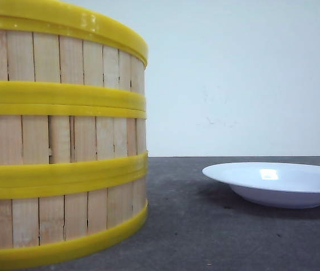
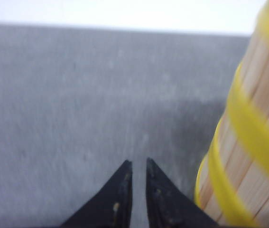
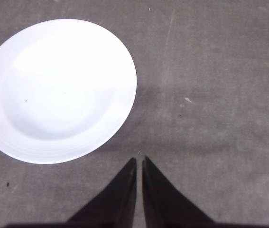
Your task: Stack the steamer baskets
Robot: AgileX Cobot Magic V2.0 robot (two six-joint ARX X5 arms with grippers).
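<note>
Stack looks done: three baskets (image 1: 61,135) sit one on another in a straight column on the desk (image 1: 205,237), rims flush, no visible offset. Left tool (image 2: 139,166) is nearly closed, holds nothing, and sits just beside the stack's base without touching it. Right tool (image 3: 139,164) is also nearly closed and empty, over bare desk with the plate (image 3: 58,90) near its tips. Nothing left to stack as far as I can see; the arms likely only need to back off.

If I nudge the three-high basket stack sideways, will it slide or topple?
The steamer baskets stand straight, rims aligned, wider than tall, so the stack probably slides on the grey table. Slat walls suggest low weight. A high push might shift just the top tier.
</note>
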